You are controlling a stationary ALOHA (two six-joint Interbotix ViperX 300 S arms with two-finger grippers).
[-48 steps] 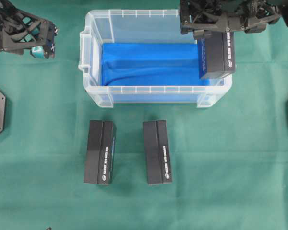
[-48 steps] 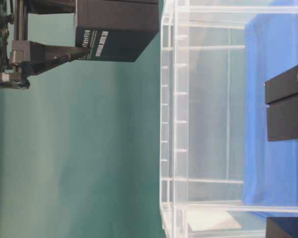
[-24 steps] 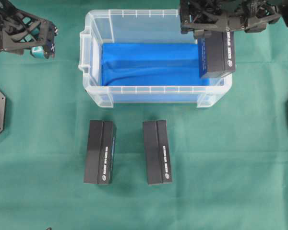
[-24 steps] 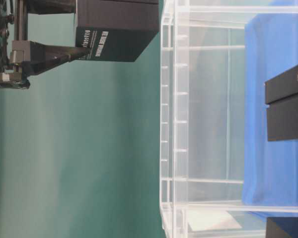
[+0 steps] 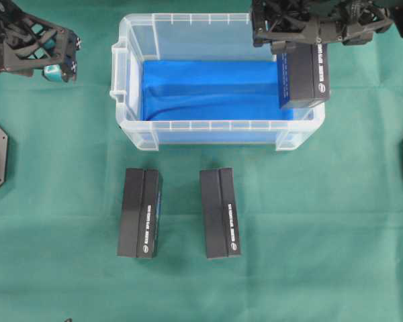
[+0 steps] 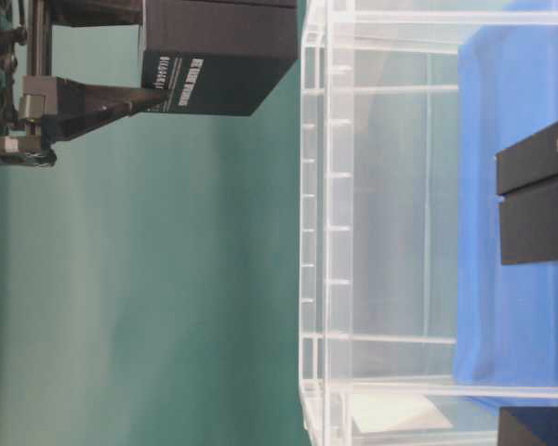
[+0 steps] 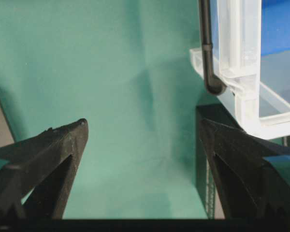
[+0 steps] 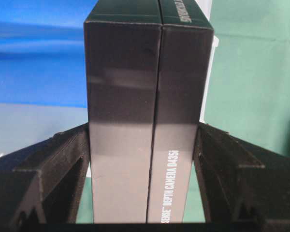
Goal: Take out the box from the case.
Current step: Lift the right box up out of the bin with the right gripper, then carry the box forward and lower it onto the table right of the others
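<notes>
Two black arms of open, skeletal lattice framing. Teal blocks on the left gripper at the overhead view's ten o'clock; matte black, wedge-shaped fingers with ribbed hollows and teal-taped pads. Same broad black wedges on the right gripper. Dark octagonal base plates at three and nine o'clock.

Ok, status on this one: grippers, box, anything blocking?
Right gripper shut on box, lifted above the case rim. Left gripper open, empty. Nothing blocking.
</notes>
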